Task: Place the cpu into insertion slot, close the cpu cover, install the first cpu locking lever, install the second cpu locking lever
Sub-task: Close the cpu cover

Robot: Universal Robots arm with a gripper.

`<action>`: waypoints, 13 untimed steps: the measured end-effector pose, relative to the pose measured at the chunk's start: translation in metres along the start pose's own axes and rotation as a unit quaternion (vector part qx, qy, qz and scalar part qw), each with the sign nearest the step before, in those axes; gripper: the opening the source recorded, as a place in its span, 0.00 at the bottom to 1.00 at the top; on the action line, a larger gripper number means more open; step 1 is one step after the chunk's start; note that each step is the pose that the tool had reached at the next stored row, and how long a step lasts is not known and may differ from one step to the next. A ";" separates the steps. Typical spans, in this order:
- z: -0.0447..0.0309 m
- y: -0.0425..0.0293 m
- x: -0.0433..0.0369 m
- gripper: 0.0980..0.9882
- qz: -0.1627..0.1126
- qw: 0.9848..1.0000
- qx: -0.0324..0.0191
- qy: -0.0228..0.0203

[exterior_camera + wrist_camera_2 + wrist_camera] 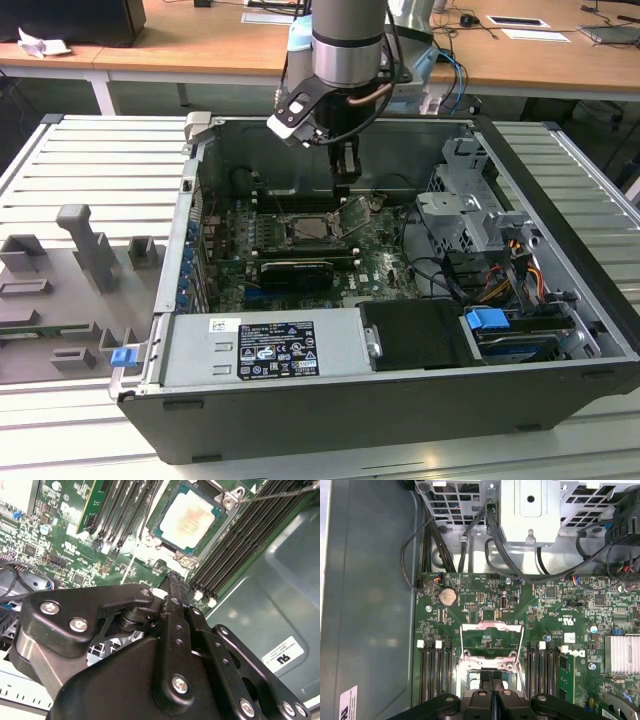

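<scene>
Lying open on the ribbed metal desk (60,160), a dark computer case (400,400) shows its inside to the exterior view, with a silver labelled box (270,345) along its near wall and grey plastic fixtures (85,245) on the desk towards that view's left. A green circuit board (545,615) covers the floor of the case. The arm (348,40) reaches down into the case from above, and its hand (345,182) hangs over the board just behind the socket area. In both wrist views the hand's (491,674) two black fingers (175,587) are pressed together with nothing between them; whether their tip touches the board cannot be told.

Long black memory slots (435,672) run on both sides of the socket. The cpu cover (492,626) stands swung up on its hinge, the board visible through its cut-out middle. The insertion slot (152,541) lies uncovered just beyond the fingertips, and the cpu (189,520) sits flat inside it, pale metal top upward. A thin metal rod (280,492) slants away from one corner of the socket.
</scene>
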State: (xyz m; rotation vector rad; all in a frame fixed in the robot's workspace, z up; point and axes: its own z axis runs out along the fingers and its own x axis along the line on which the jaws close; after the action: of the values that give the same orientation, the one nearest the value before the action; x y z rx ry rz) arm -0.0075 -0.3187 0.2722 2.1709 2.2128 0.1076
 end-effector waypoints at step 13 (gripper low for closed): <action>0.0020 0.0128 -0.0003 0.01 0.000 1.000 0.000 0.000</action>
State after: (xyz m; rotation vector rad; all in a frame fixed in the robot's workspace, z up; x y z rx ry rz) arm 0.0054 -0.3186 0.2712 2.1709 2.2128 0.1076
